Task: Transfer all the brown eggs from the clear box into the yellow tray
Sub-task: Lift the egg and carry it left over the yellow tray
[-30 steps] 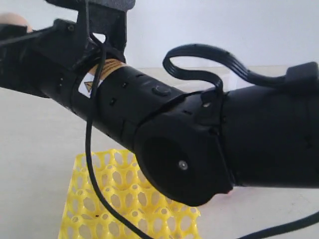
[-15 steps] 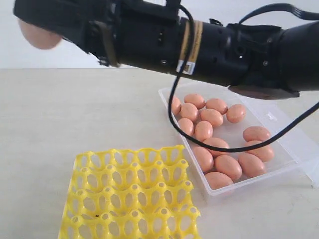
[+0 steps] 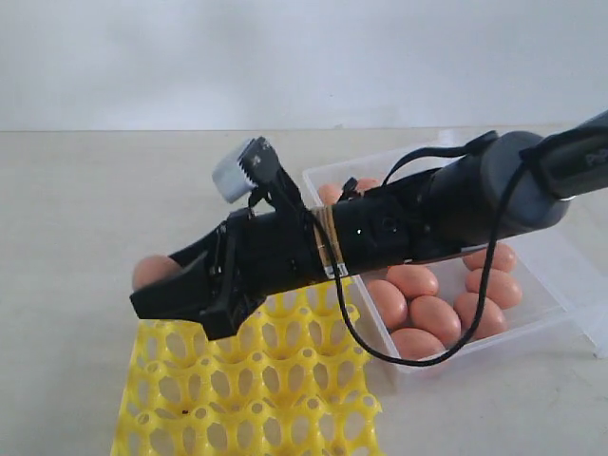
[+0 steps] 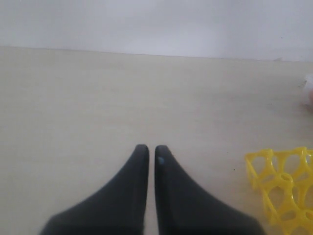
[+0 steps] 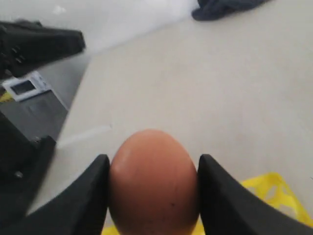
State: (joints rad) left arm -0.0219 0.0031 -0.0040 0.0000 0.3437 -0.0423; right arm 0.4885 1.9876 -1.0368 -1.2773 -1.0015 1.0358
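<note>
My right gripper reaches across from the right and is shut on one brown egg, just above the far left edge of the yellow tray. In the right wrist view the egg fills the gap between both fingers, with a corner of the tray below. Several more brown eggs lie in the clear box at the right, partly hidden behind the arm. My left gripper is shut and empty over bare table, beside a tray corner. It is out of the exterior view.
A black cable loops down from the right arm over the box's near edge. In the right wrist view a dark cloth lies far off on the table, and a grey device stands beside black arm parts.
The right arm has swung down from high near the camera to the tray's far left edge, still carrying the egg. The box's eggs are now partly covered by the arm.
</note>
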